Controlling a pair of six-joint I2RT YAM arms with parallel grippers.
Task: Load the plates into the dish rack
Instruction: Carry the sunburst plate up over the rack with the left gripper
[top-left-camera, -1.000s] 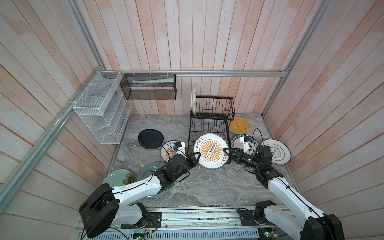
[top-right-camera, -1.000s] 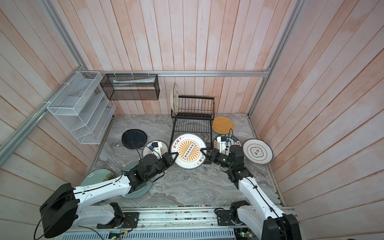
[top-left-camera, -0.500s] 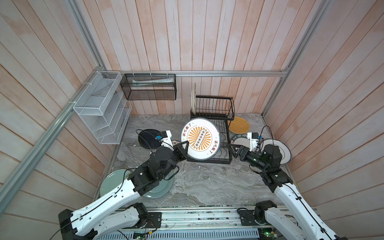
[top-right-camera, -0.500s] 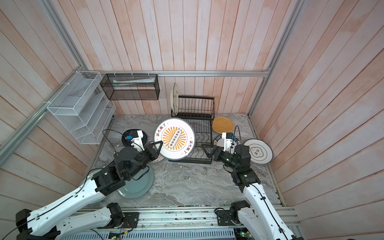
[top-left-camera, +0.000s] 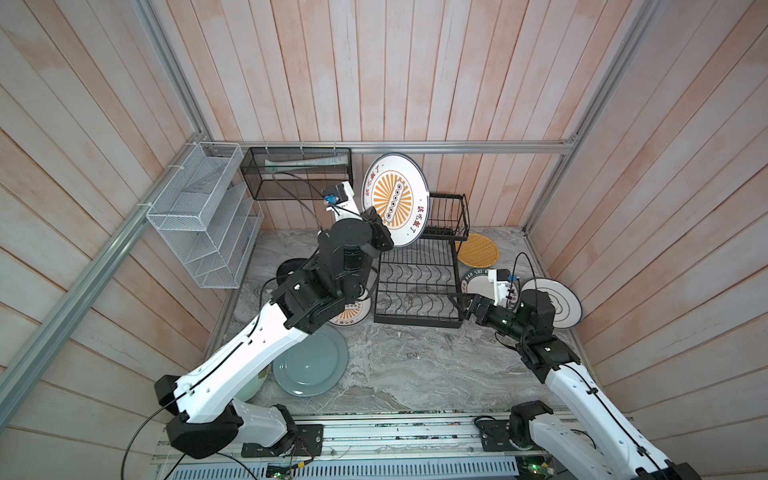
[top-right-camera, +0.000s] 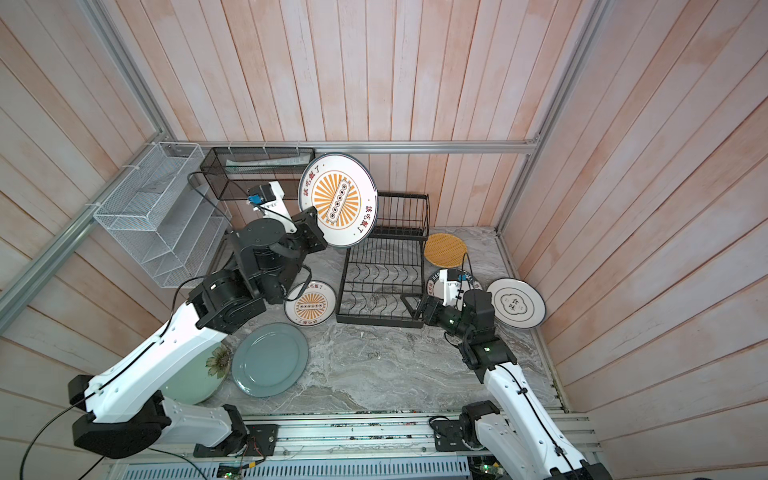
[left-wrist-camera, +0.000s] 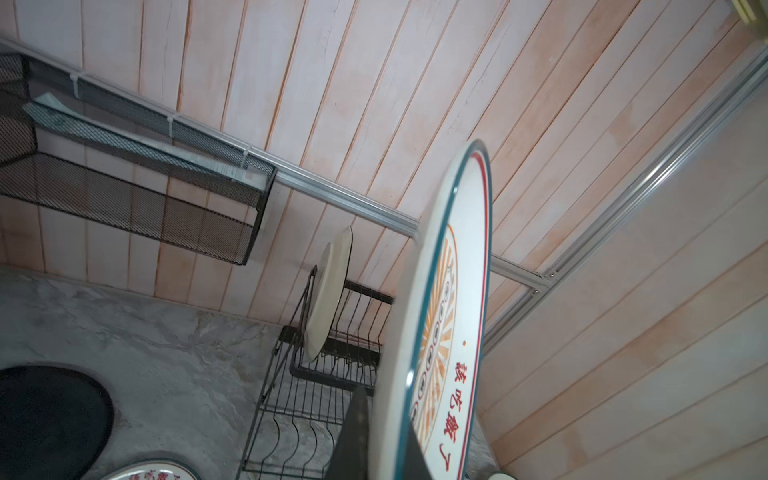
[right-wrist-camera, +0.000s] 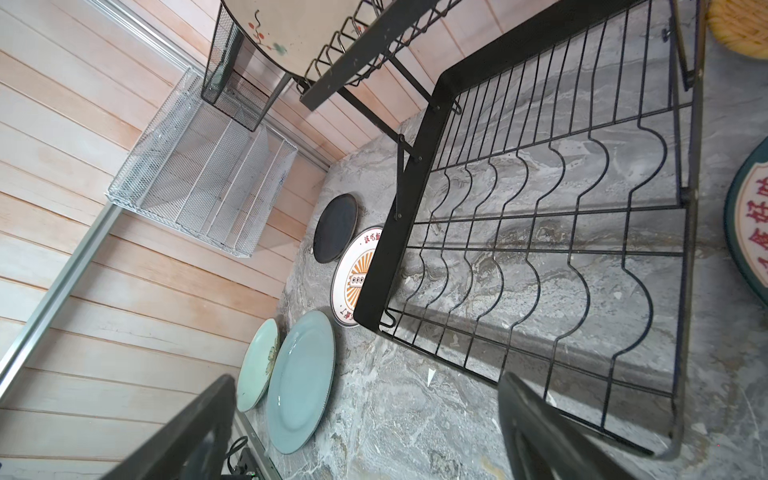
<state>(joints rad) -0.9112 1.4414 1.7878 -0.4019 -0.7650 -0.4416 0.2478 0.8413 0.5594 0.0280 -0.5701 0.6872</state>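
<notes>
Loading step: the left gripper (top-left-camera: 384, 230) pinches the rim of a round white plate with an orange sunburst (top-left-camera: 395, 199), upright above the black two-tier wire dish rack (top-left-camera: 444, 235). The right gripper (top-left-camera: 459, 306) hovers spread wide. Next, probably, lower it edge-first into a slot.

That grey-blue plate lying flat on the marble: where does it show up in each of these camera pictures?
Top view: grey-blue plate low and left of centre, partly under the left arm.
Top view: low and left of centre, beside the pale green plate.
Left wrist: not in it.
Right wrist: low and left of centre, again beside the pale green plate.
Shared landmark: the black dish rack, visible in all four.
</notes>
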